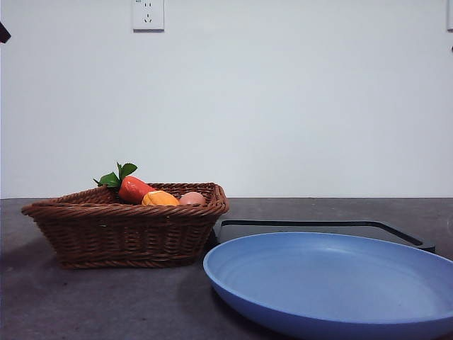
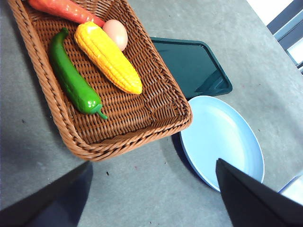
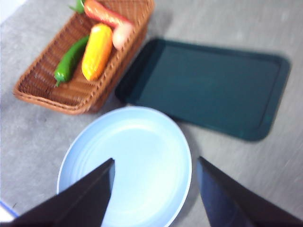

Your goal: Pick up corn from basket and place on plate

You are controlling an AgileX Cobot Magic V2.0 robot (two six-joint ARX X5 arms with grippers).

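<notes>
The yellow corn [image 2: 108,56] lies in the brown wicker basket [image 2: 156,120] between a green pepper and a pinkish egg; it also shows as corn [image 3: 96,51] in the right wrist view and as a yellow tip [image 1: 160,199] above the basket rim [image 1: 127,210] in the front view. The light blue plate [image 1: 325,283] sits bare beside the basket, also seen as plate [image 2: 222,137] and plate [image 3: 128,165]. My left gripper [image 2: 154,194] hangs open high above the table near the basket's end. Open as well, my right gripper [image 3: 154,189] hovers over the plate.
In the basket also lie a green pepper [image 2: 73,80], a red-orange carrot [image 2: 64,9] with green leaves [image 1: 117,177] and a pinkish egg [image 2: 116,33]. A flat dark tray [image 3: 208,85] lies behind the plate, next to the basket. A wall socket [image 1: 148,14] is on the back wall.
</notes>
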